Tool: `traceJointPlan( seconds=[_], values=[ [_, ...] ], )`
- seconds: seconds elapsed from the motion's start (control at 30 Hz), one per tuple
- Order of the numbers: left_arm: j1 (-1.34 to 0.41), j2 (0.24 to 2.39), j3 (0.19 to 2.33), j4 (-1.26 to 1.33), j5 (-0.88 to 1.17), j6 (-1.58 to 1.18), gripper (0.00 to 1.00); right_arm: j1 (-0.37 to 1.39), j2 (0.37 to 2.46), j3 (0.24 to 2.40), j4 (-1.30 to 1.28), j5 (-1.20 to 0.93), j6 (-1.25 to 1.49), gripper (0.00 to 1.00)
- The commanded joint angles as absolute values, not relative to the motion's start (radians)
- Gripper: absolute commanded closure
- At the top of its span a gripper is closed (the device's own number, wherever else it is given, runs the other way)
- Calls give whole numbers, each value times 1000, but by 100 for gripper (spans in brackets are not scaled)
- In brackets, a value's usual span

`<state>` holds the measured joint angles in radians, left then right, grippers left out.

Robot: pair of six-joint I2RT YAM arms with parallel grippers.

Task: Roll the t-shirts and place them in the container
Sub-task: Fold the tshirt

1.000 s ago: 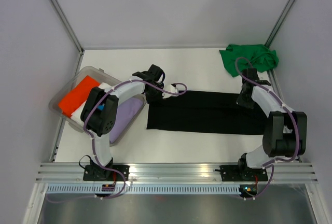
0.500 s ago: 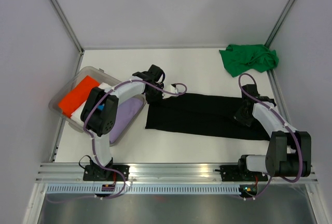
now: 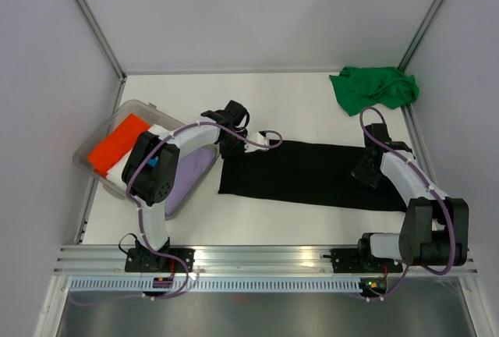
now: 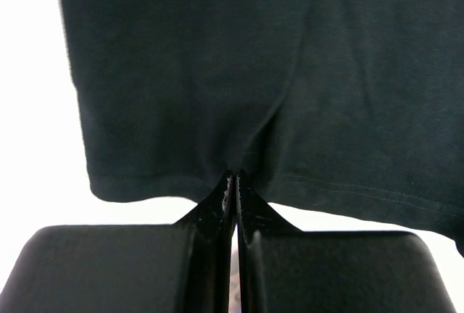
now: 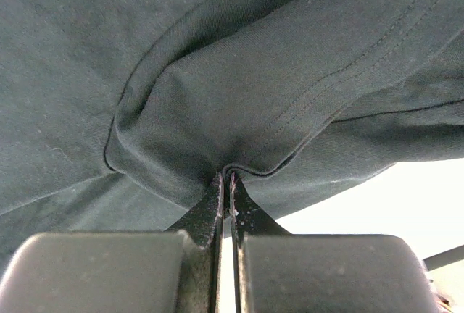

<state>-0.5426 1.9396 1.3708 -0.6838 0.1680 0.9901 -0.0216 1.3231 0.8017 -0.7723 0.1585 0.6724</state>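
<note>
Both arms are pinching the black shirt (image 3: pixel 312 175), a long strip across the table (image 3: pixel 288 103): left gripper (image 4: pixel 233 177) clamped on its left hem, right gripper (image 5: pixel 223 180) on a right-end fold. Looks like straightening. Next, lay it flat and roll from one end. The green shirt (image 3: pixel 373 90) waits crumpled, far right. The bin (image 3: pixel 134 104) holds an orange cloth (image 3: pixel 117 143) and a lilac cloth (image 3: pixel 195 169).
</note>
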Motion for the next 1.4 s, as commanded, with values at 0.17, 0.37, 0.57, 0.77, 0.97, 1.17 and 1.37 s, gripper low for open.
traceJointPlan(
  seconds=[0.17,0.37,0.57,0.77,0.97,1.17,1.37],
  values=[
    [-549,1927,1354,-733,144,1086,58,-17,1342,805,-789,72,621,94],
    [-555,1928,1442,-752,181,1025,45,-6,1335,802,-722,-136,582,70],
    [-572,1933,1489,-759,209,979,44,-5,1370,844,-854,-155,485,67],
    [-592,1901,1494,-775,241,943,44,-8,1336,1003,-959,-158,433,50],
    [-643,1873,1561,-773,317,894,43,-104,1368,1190,-1072,-163,374,47],
    [-755,1891,1603,-688,387,862,42,-353,1342,1095,-973,-77,457,55],
    [-860,1904,1565,-424,530,816,39,-569,1331,951,-728,-6,540,54]
  ],
)
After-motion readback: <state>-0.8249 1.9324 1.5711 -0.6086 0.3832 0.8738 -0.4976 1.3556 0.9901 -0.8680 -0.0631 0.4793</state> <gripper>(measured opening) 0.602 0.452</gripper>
